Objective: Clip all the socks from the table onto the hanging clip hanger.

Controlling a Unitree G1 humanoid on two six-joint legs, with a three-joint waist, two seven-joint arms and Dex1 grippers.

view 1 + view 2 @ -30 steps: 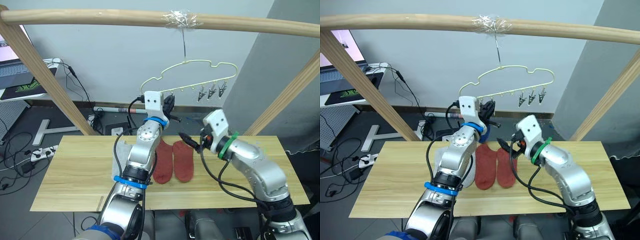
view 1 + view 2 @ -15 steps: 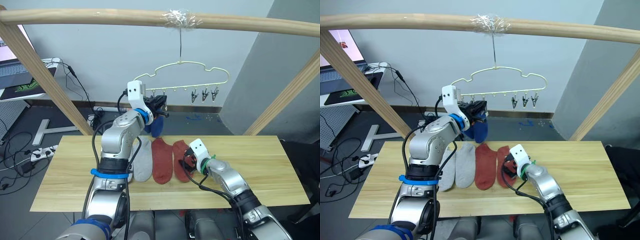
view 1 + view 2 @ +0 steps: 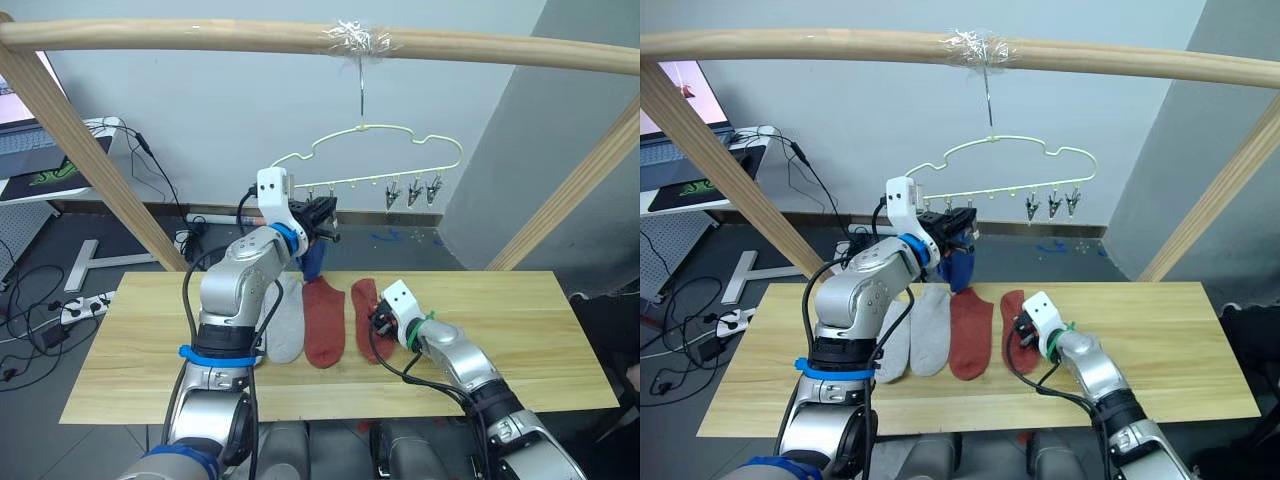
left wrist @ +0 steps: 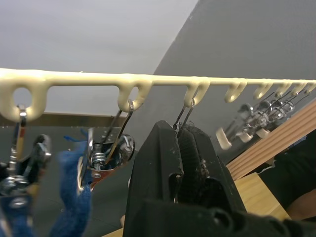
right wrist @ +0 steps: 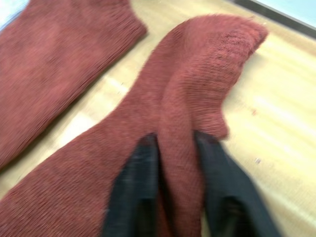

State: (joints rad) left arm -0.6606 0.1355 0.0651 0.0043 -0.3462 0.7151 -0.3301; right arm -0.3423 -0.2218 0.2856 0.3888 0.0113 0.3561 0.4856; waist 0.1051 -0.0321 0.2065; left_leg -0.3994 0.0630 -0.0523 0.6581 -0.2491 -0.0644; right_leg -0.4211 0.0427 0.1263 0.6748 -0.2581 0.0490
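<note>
Near the table's [image 3: 520, 300] middle, the right gripper [image 5: 173, 163] has its fingers pinched on a raised fold of the right-hand red sock [image 5: 187, 98]; a second red sock [image 3: 324, 320] lies just left. Farther back, the left gripper [image 4: 180, 148] is raised to the clip hanger [image 3: 370, 180], fingers together at a clip's wire. A blue sock [image 3: 960, 268] hangs beside it, partly hidden by the arm.

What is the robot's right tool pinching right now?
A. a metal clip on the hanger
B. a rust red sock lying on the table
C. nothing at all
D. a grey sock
B: in the right wrist view the right tool has a fold of the rust red sock pinched between its two black fingers, on the table.
</note>
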